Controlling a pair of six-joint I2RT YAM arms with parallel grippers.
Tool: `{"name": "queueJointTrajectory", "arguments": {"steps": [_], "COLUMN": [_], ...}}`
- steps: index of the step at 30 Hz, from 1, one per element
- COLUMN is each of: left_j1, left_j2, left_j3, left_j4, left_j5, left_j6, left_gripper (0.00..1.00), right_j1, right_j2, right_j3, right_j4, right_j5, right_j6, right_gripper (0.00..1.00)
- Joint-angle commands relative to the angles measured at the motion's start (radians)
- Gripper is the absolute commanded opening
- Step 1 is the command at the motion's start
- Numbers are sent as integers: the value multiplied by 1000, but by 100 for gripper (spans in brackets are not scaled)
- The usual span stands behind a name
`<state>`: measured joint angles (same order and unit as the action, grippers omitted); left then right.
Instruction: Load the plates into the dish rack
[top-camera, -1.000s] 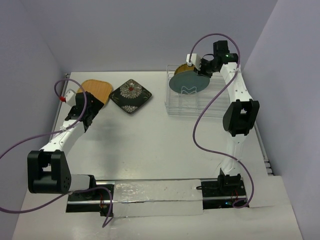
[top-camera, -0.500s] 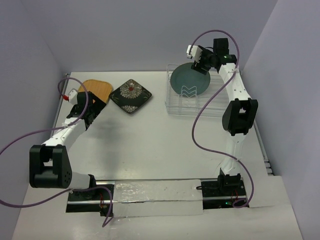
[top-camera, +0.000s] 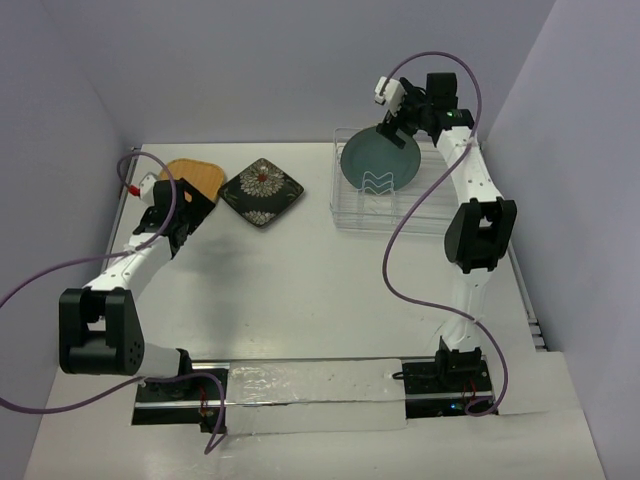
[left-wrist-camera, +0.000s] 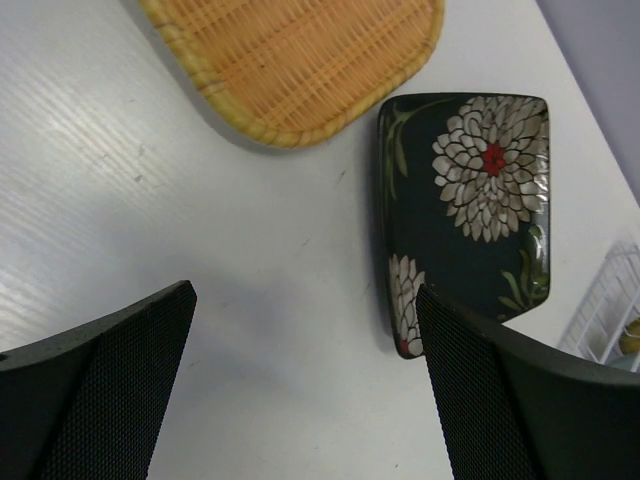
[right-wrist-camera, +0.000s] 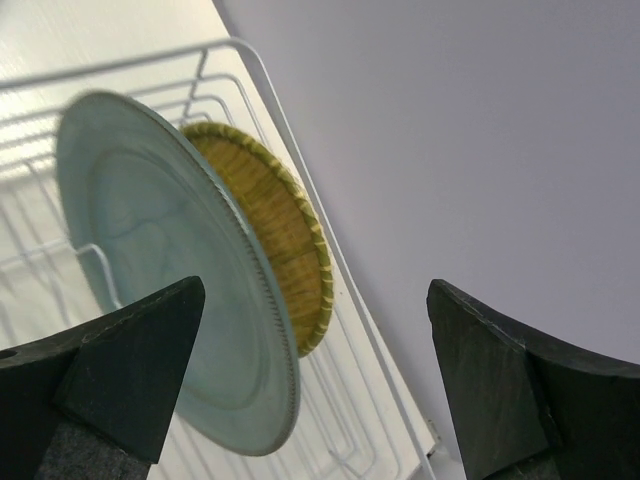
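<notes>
Next, probably reaching with the wide-open left gripper (left-wrist-camera: 303, 292), nearer than the equally agape right gripper (right-wrist-camera: 315, 300) over the dish rack (top-camera: 352, 216), for the black floral plate (left-wrist-camera: 465, 210) flat well left of that rack.

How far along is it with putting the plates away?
About halfway. The teal plate and the yellow woven plate stand on edge in the dish rack. Nothing is in hand: the right gripper and the left gripper are open and empty. The orange woven plate and the black floral plate lie on the table.
</notes>
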<state>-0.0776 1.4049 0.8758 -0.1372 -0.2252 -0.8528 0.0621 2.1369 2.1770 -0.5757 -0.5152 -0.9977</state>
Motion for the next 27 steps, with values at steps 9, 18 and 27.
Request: {"name": "queueJointTrajectory", "arguments": {"steps": [9, 18, 27], "left_j1": [-14, -63, -80], "left_j2": [288, 515, 581], "left_j3": [112, 280, 275], "left_j4": [362, 411, 387], "left_j5": [288, 329, 274], "left_j6": [-106, -163, -178], "left_gripper": [99, 96, 91], "right_j1": [77, 111, 120], "right_j2": [-365, -538, -660], "right_j3": [-210, -583, -841], "right_j4": [344, 579, 633], "right_j5": [41, 128, 239], "right_j6": [895, 1354, 1404], "right_gripper": [100, 100, 100]}}
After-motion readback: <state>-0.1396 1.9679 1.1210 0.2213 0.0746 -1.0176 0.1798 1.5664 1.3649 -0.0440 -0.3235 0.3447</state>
